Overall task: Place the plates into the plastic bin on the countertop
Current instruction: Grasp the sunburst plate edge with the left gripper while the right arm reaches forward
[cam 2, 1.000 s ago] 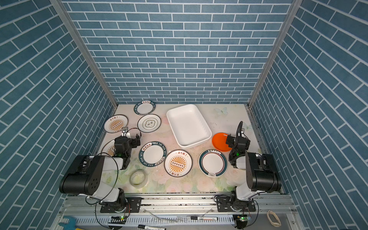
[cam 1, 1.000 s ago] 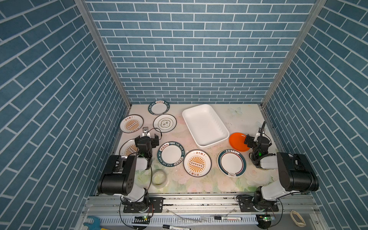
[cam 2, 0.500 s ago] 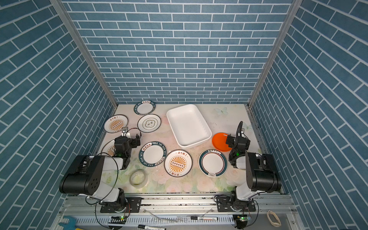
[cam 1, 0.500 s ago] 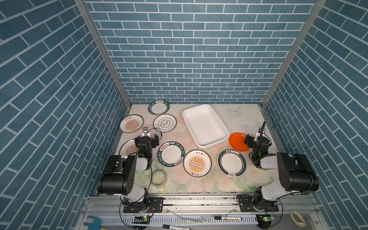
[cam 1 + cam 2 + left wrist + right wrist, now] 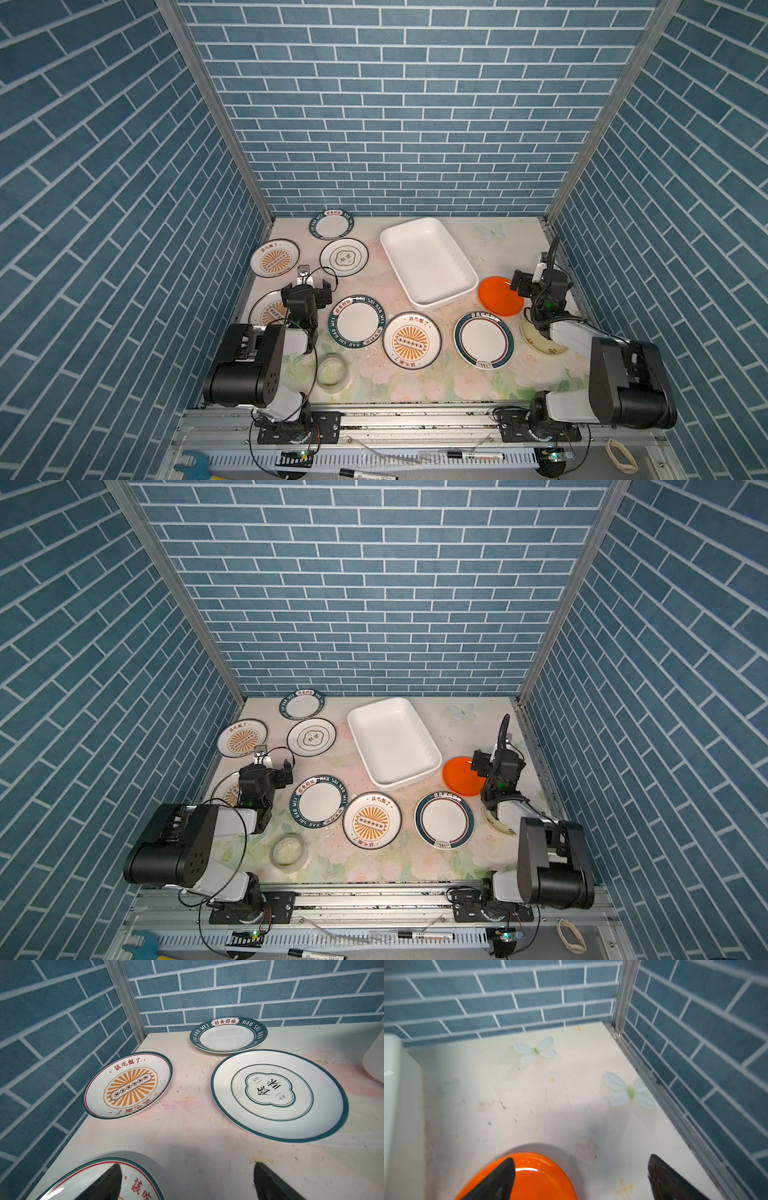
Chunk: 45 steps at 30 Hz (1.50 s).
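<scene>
While the left arm is resting folded and the right arm is moving at the bottom of both top views, the surface (image 5: 511, 253) is spreading across the lower middle as a pale, scuffed sheet printed with faded flowers and butterflies. The plastic bin (image 5: 428, 266), a glossy white rectangle with rounded corners and sloping walls, is sitting askew at centre.

All the round, shallow plates are lying flat outside it:
- At left: a lettered-rim plate (image 5: 331, 225), a sunburst plate (image 5: 274, 258) and a ringed plate (image 5: 344, 257).
- Along the lower row: a second lettered-rim plate (image 5: 357, 321), a second sunburst plate (image 5: 411, 340) and a green-banded plate (image 5: 483, 339).
- At right: the shiny orange plate (image 5: 498, 296) is lying just beside the bin's corner, and the pale yellow plate (image 5: 536, 338) is showing partly under the right arm.

A translucent tape roll (image 5: 331, 371) is lying at lower left.

The left tool (image 5: 187, 1167) is gaping wide and gripping nothing, one black finger over a third sunburst plate (image 5: 137, 1186), the other over bare sheet. The right tool (image 5: 581, 1158) is likewise standing wide and gripping nothing, one finger over the orange plate.

Against the frames a second earlier, only the right arm is differing, raised a little: the left arm, plates and bin are keeping their places.
</scene>
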Motion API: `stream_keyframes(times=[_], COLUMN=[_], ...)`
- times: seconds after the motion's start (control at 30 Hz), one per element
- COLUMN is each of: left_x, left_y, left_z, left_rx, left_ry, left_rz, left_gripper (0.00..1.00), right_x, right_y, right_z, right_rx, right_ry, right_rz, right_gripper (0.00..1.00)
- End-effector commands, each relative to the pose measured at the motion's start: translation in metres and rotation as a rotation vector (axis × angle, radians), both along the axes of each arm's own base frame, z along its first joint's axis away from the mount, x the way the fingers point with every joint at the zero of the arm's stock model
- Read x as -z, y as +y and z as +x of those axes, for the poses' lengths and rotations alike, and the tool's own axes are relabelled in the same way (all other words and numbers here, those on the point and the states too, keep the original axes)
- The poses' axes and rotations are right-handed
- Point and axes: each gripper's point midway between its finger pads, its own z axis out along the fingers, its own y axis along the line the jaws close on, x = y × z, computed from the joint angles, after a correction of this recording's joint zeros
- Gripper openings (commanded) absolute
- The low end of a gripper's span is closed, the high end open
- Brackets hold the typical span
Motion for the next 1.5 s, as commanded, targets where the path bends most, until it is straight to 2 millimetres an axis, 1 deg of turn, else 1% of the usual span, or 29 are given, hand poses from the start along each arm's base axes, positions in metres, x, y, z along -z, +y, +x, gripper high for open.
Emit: stream_keyframes(times=[0.0, 0.1, 0.13, 0.2, 0.27, 0.33, 0.4, 0.43, 0.47, 0.5, 0.53, 0.6, 0.7, 0.8, 0.83, 0.9, 0.97, 1.0, 1.03, 1.07, 1.13, 1.2, 1.23, 1.3, 1.37, 1.47], left_x=[-0.004, -0.004, -0.007, -0.020, -0.043, -0.075, -0.112, -0.126, -0.141, -0.159, -0.171, -0.199, -0.220, -0.225, -0.228, -0.234, -0.249, -0.255, -0.258, -0.256, -0.246, -0.238, -0.227, -0.198, -0.172, -0.142], left_y=[-0.003, -0.003, -0.002, 0.000, -0.001, -0.003, -0.021, -0.028, -0.039, -0.053, -0.065, -0.096, -0.140, -0.174, -0.182, -0.197, -0.207, -0.212, -0.215, -0.213, -0.204, -0.198, -0.192, -0.170, -0.143, -0.089], left_z=[0.005, 0.005, 0.004, 0.004, 0.007, 0.009, 0.011, 0.010, 0.008, 0.006, 0.003, -0.005, -0.015, -0.026, -0.029, -0.034, -0.035, -0.035, -0.034, -0.033, -0.032, -0.028, -0.026, -0.025, -0.031, -0.049], left_rx=[0.012, 0.011, 0.007, -0.008, -0.005, -0.016, 0.050, 0.060, 0.076, 0.113, 0.132, 0.179, 0.252, 0.286, 0.296, 0.335, 0.417, 0.460, 0.480, 0.477, 0.434, 0.427, 0.376, 0.248, 0.121, -0.070], left_ry=[-0.008, -0.008, -0.017, -0.008, 0.032, 0.041, 0.039, 0.042, 0.050, 0.055, 0.060, 0.060, 0.068, 0.113, 0.118, 0.109, 0.057, 0.022, 0.001, 0.003, 0.050, 0.099, 0.138, 0.214, 0.269, 0.314], left_rz=[0.008, 0.009, 0.011, 0.013, 0.015, -0.037, -0.131, -0.177, -0.237, -0.292, -0.348, -0.492, -0.691, -0.800, -0.827, -0.858, -0.839, -0.857, -0.880, -0.895, -0.906, -0.938, -0.950, -0.949, -0.912, -0.879], left_gripper=[1.00, 1.00, 1.00, 1.00, 1.00, 1.00, 1.00, 0.99, 1.00, 1.00, 1.00, 1.00, 1.00, 1.00, 1.00, 1.00, 1.00, 1.00, 1.00, 1.00, 1.00, 1.00, 1.00, 0.99, 1.00, 1.00], right_x=[-0.030, -0.058, -0.065, -0.079, -0.091, -0.099, -0.106, -0.108, -0.114, -0.121, -0.128, -0.144, -0.169, -0.191, -0.197, -0.207, -0.204, -0.203, -0.208, -0.217, -0.231, -0.228, -0.222, -0.211, -0.204, -0.198], right_y=[0.019, 0.034, 0.040, 0.053, 0.070, 0.088, 0.112, 0.123, 0.140, 0.155, 0.166, 0.193, 0.228, 0.258, 0.263, 0.277, 0.277, 0.278, 0.282, 0.287, 0.296, 0.299, 0.297, 0.295, 0.295, 0.300], right_z=[-0.013, -0.019, -0.021, -0.021, -0.019, -0.015, -0.010, -0.009, -0.007, -0.006, -0.004, -0.005, -0.007, -0.012, -0.012, -0.010, -0.004, -0.002, -0.003, -0.004, -0.005, 0.000, 0.004, 0.011, 0.017, 0.021], right_rx=[-0.059, -0.054, -0.060, -0.058, -0.078, -0.095, -0.123, -0.135, -0.169, -0.197, -0.217, -0.269, -0.381, -0.471, -0.497, -0.577, -0.591, -0.600, -0.631, -0.685, -0.771, -0.760, -0.725, -0.665, -0.650, -0.651], right_ry=[0.051, 0.086, 0.098, 0.120, 0.129, 0.143, 0.155, 0.159, 0.158, 0.149, 0.138, 0.123, 0.134, 0.109, 0.084, 0.016, 0.009, 0.009, -0.006, -0.037, -0.084, -0.046, -0.021, 0.036, 0.057, 0.089], right_rz=[0.144, 0.335, 0.386, 0.509, 0.620, 0.716, 0.801, 0.830, 0.867, 0.894, 0.909, 0.930, 0.842, 0.758, 0.762, 0.857, 0.926, 0.943, 0.953, 0.951, 0.950, 0.925, 0.900, 0.869, 0.845, 0.800], right_gripper=[0.99, 0.99, 0.99, 0.99, 0.99, 0.99, 0.99, 0.99, 0.99, 0.99, 0.99, 0.99, 0.99, 0.99, 0.99, 0.99, 0.99, 0.99, 0.99, 0.99, 0.99, 0.99, 0.99, 0.99, 0.99, 0.99])
